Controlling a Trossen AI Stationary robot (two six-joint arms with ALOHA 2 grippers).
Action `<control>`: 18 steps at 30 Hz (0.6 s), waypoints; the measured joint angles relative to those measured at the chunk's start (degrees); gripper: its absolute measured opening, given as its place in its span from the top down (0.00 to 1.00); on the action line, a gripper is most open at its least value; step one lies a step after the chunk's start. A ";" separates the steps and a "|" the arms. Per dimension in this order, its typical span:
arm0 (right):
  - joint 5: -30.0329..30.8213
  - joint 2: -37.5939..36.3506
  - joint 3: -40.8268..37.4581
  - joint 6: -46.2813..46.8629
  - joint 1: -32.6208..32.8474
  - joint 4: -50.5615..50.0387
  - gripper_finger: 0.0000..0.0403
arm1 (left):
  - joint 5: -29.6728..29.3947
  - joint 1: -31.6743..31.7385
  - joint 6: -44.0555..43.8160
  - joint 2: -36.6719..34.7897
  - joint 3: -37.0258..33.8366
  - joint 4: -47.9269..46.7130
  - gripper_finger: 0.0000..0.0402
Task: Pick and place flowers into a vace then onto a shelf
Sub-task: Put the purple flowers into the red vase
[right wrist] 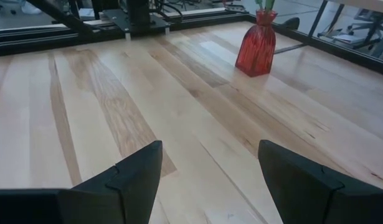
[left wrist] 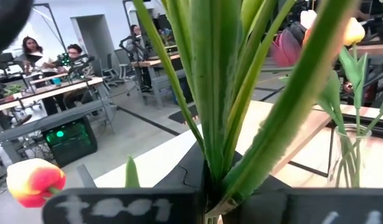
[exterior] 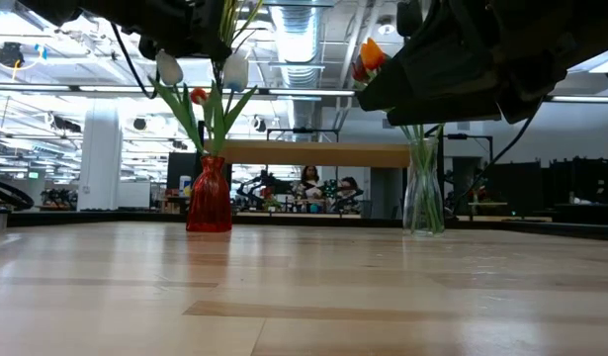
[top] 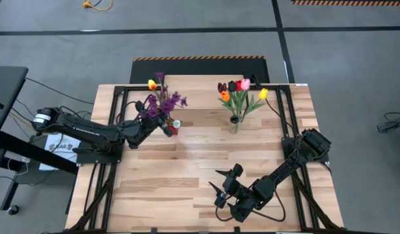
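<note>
Trouble looks likeliest at the left gripper [top: 162, 123], clamped on a green-stemmed purple flower [top: 162, 99] right above the small red glass vase [exterior: 210, 195], back-left of the table. Stems could snag the rim & tip it. Clear glass vase of tulips [top: 237, 97] stands back-right. Right gripper [top: 220, 183] hangs near the front, fingers wide, holding nothing
</note>
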 joint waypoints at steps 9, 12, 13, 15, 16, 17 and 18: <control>0.00 0.00 0.00 0.02 0.00 0.04 0.36 | 0.00 -0.02 -0.36 -0.10 0.00 -1.16 1.00; -0.07 0.00 0.00 0.02 0.00 0.04 0.36 | 0.03 -0.20 -0.47 -0.10 0.00 -1.17 1.00; -0.07 0.00 0.00 0.03 0.00 0.04 0.36 | 0.02 -0.32 -0.47 -0.10 0.00 -1.17 1.00; -0.09 0.00 0.00 0.02 0.00 0.04 0.36 | 0.02 -0.62 -0.48 -0.10 0.02 -1.20 1.00; -0.09 0.00 0.00 0.04 0.00 0.06 0.36 | 0.02 -0.71 -0.47 -0.10 0.02 -1.24 1.00; -0.09 0.00 0.00 0.02 0.00 0.04 0.36 | 0.04 -0.87 -0.47 -0.10 0.04 -1.47 1.00; -0.09 0.00 0.00 0.04 0.00 0.04 0.36 | 0.04 -1.01 -0.55 -0.10 0.04 -1.77 1.00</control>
